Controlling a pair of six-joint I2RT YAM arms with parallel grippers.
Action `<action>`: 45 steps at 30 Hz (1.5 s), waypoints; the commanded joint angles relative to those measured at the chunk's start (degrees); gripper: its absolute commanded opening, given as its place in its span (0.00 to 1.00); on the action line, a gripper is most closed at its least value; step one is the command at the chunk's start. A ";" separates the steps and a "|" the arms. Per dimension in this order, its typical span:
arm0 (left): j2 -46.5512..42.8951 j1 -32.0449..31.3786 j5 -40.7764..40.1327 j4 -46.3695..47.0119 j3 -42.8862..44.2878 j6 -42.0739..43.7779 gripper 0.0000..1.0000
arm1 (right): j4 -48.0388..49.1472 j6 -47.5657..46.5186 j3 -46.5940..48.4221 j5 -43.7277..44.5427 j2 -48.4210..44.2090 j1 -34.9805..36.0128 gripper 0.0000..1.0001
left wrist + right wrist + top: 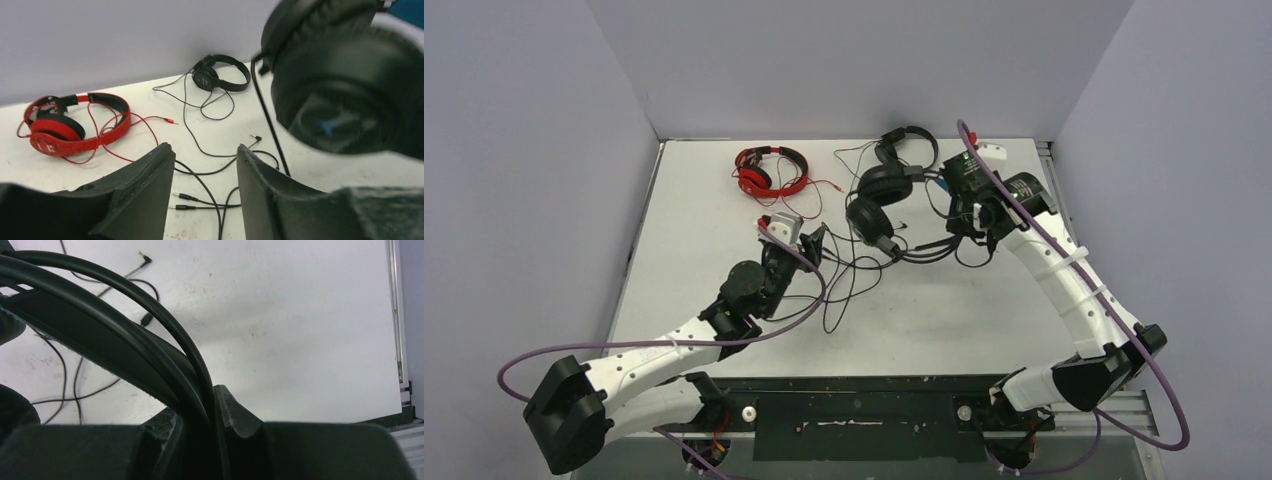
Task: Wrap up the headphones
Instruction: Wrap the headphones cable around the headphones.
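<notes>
- Lying toward the far left corner of the bench (684,230), the red headphones (769,170) had their red cord looped loosely about them, not yet tidied.
- Just right of them, the left gripper (205,170) hung high with its jaws spread and nothing between them; thin black cords (200,145) trailed across the bench beneath it.
- Near the middle of the far edge sat a plain black pair (220,75), its cord sprawled out.
- The third pair (882,187), black with a touch of blue, sat right of centre, its headband pinched in the right gripper (210,410), whose jaws were pressed tight on it.
- The step in hand looked like winding this pair's cord. The next move probably called for the left gripper to close on a loose stretch and carry it round the band while the right held steady.
</notes>
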 commanded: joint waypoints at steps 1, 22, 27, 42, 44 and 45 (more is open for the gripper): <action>-5.84 0.75 5.97 -7.92 -2.31 -12.12 0.53 | 1.76 0.10 9.42 1.18 -0.73 -1.86 0.00; 4.06 1.06 13.52 3.43 -11.56 -17.82 0.75 | 0.23 -1.66 23.49 -5.62 2.40 -5.90 0.00; 9.56 1.42 14.65 6.53 -10.02 -15.90 0.59 | 0.17 -1.59 22.91 -6.43 1.90 -6.33 0.00; 17.24 0.99 19.74 4.15 -2.21 -10.69 0.00 | 2.03 2.68 21.01 -5.23 0.70 -7.63 0.00; 18.04 0.46 20.07 -0.41 1.03 -10.90 0.00 | 4.32 4.43 19.48 -7.89 -0.05 -7.87 0.00; 18.64 0.19 20.08 -2.01 2.14 -11.34 0.00 | 5.44 4.89 18.88 -10.08 -0.21 -8.03 0.00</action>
